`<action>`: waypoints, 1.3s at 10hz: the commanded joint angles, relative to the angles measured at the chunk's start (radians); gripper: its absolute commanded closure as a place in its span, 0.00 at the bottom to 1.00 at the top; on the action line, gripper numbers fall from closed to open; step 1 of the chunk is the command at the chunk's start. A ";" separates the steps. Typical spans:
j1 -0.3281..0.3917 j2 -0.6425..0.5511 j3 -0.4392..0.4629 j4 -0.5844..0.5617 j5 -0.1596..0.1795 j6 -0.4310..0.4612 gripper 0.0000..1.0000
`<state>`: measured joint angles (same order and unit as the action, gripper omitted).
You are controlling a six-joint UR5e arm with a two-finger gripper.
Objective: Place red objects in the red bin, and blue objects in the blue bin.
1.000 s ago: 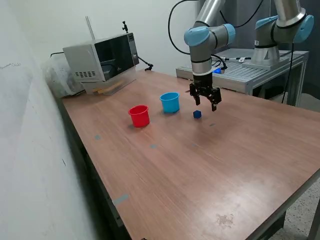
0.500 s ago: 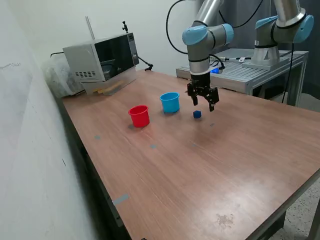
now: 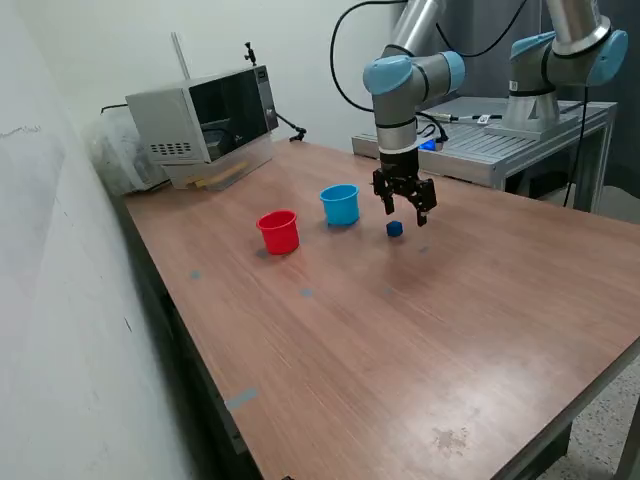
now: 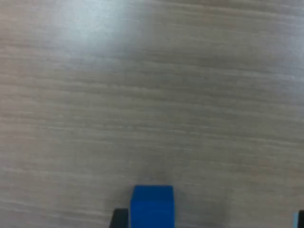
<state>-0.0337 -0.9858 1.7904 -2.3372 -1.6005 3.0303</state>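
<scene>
1. We see a wooden table carrying everything, with a microwave at its far corner on the exterior view's left.
2. The UR5e arm reaches down over the table's far half, toward the far edge.
3. Our gripper hangs just above the tabletop with its fingers spread apart and nothing between them.
4. The red bin stands upright on the table, toward the edge on the exterior view's left.
5. The blue bin stands upright just beside it, nearer the far edge.
6. We see one blue cube resting on the table directly below the gripper, apart from the blue bin; the wrist view shows it flat on the wood.
</scene>
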 commanded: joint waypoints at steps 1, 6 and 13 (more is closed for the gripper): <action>0.000 0.003 -0.006 -0.002 -0.001 -0.002 0.00; -0.028 0.003 -0.006 -0.002 -0.001 -0.018 0.00; -0.023 0.026 -0.006 -0.002 -0.001 -0.019 0.00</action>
<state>-0.0572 -0.9658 1.7860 -2.3381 -1.6015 3.0125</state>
